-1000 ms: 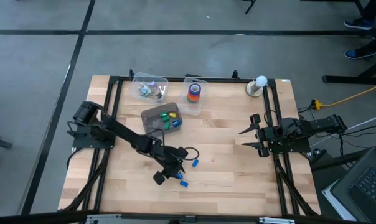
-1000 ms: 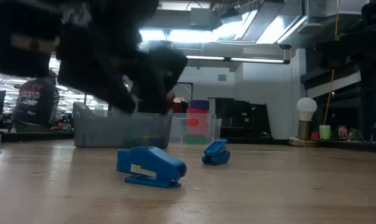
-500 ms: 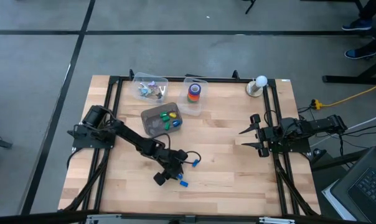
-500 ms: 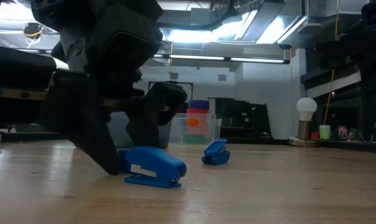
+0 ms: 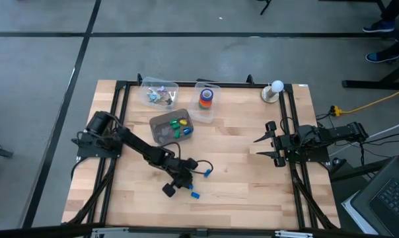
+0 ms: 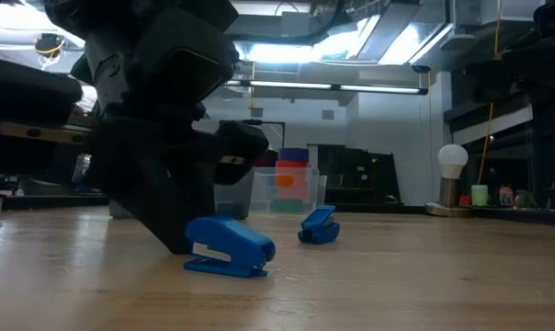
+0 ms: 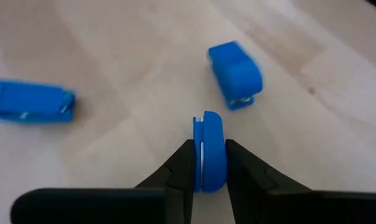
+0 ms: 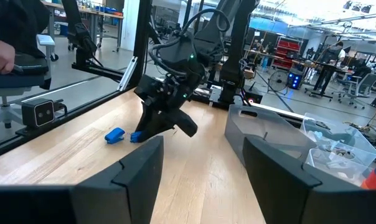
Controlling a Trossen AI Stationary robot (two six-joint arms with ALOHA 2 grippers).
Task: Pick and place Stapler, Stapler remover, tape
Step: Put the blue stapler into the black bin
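Here the left gripper (image 7: 203, 180) pinches a small blue piece (image 7: 208, 149) edge-on between its fingers, low on the wooden table (image 5: 252, 178), presumably to lift it toward the grey bin (image 5: 165, 127). Two more blue pieces (image 7: 235, 74) lie nearby. The tape (image 5: 206, 98) sits stacked in a clear tub. The right gripper (image 5: 264, 147) waits open, across the table. A workshop lies beyond.

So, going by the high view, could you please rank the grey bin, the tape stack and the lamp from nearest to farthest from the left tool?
1. Grey bin: just beyond the left tool, mid-table.
2. Tape stack: in the clear tub near the far edge.
3. Lamp: far right corner.
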